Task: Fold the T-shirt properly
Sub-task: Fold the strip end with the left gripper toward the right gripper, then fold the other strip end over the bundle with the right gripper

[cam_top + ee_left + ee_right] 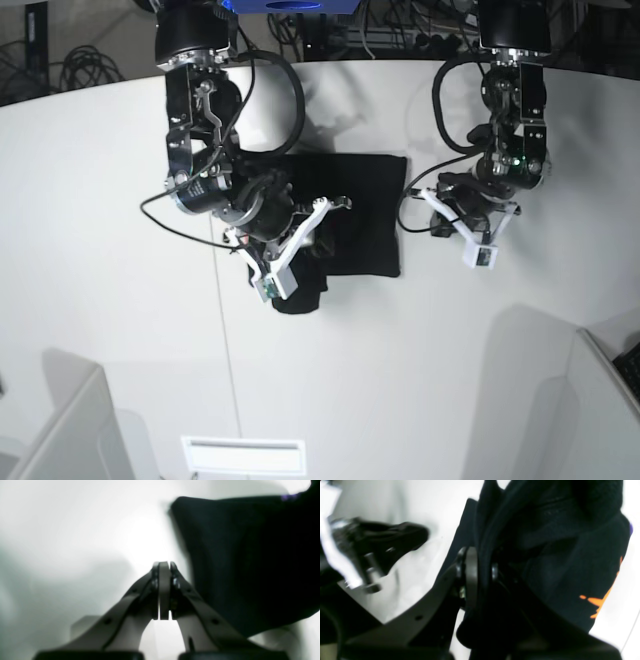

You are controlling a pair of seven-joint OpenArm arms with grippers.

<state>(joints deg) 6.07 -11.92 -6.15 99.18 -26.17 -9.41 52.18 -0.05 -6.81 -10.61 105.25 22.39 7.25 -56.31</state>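
Note:
The black T-shirt (365,215) lies partly folded in the middle of the white table, with a bunched part hanging toward the front. My right gripper (322,218) is shut on a thick fold of the T-shirt (545,555); dark cloth fills the gap between its pads (470,572), and orange print shows at the cloth's edge. My left gripper (164,566) is shut with nothing in it, over bare table just off the T-shirt's (250,555) side edge. In the base view the left gripper (432,196) sits right of the shirt. The neck label is hidden.
The white table (120,250) has a thin seam running front to back. Cables and arm bases stand along the back edge. Grey partitions (60,420) rise at both front corners. The left gripper (402,536) also shows, blurred, in the right wrist view.

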